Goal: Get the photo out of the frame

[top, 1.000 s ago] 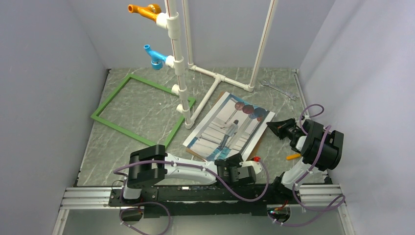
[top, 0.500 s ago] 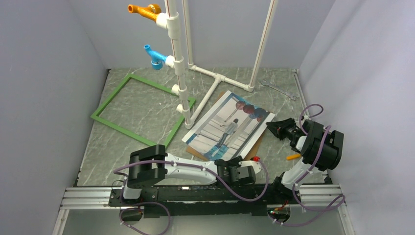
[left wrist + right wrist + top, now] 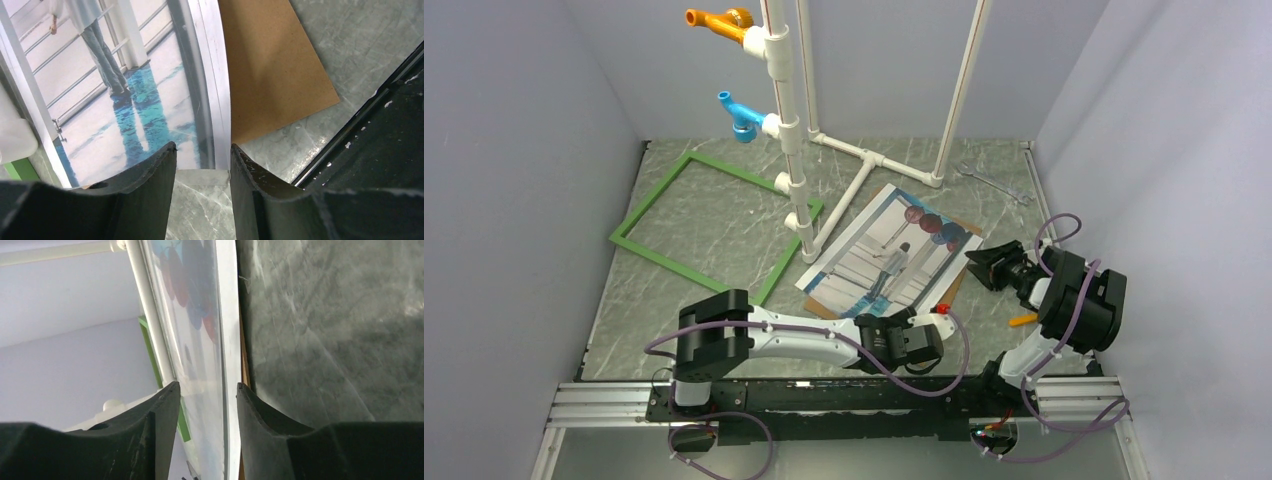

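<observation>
The photo [image 3: 889, 255] lies flat on the brown backing board [image 3: 954, 285] at mid-table. It is outside the green frame [image 3: 714, 215], which lies empty at the left. My left gripper [image 3: 916, 322] is open at the photo's near right corner. In the left wrist view the photo [image 3: 125, 100] and board [image 3: 265, 70] end just beyond my left gripper [image 3: 202, 150], with the photo's near corner between the jaws. My right gripper [image 3: 981, 265] is open at the photo's right edge. In the right wrist view the photo's white border [image 3: 227, 340] runs between the jaws of my right gripper [image 3: 207, 387].
A white pipe stand [image 3: 864, 165] rises behind the photo, with orange [image 3: 719, 20] and blue [image 3: 739, 115] fittings on one upright. A wrench [image 3: 992, 182] lies at the back right. A small orange object [image 3: 1022, 320] lies near the right arm. Walls enclose three sides.
My left gripper has stayed at the photo's near corner. My right gripper has opened at the photo's right edge. The photo has shifted slightly; the frame stays put.
</observation>
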Robot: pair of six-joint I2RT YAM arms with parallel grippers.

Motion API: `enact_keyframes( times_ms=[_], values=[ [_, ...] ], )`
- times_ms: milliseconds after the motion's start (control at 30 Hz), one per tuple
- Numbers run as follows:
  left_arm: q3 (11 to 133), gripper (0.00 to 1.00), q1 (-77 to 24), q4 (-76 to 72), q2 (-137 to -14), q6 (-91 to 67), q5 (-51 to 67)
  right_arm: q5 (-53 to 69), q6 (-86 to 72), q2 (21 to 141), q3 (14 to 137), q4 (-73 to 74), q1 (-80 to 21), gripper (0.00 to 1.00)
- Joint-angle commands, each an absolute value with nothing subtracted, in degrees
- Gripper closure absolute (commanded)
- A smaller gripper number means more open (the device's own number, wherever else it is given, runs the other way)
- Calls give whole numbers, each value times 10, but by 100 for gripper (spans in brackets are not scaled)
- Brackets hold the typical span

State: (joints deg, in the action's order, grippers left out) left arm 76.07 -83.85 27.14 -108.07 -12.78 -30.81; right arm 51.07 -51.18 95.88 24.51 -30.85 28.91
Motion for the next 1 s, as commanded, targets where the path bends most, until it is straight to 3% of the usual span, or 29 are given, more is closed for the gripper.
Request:
enact_keyframes(
  times_ms=[0, 367, 700, 967],
  values=[
    [761, 53, -829, 265, -1051, -130, -323, 484, -458, 911, 260, -242, 289, 52],
    [752, 55, -826, 253, -1051, -127, -316, 422, -417, 742, 208, -6, 236, 66],
    [742, 58, -818, 245, -1042, -125, -314, 356, -446, 591, 168, 134, 133, 68],
    [740, 59, -814, 243, -1039, -123, -311, 319, -433, 503, 160, 218, 125, 68]
  ],
)
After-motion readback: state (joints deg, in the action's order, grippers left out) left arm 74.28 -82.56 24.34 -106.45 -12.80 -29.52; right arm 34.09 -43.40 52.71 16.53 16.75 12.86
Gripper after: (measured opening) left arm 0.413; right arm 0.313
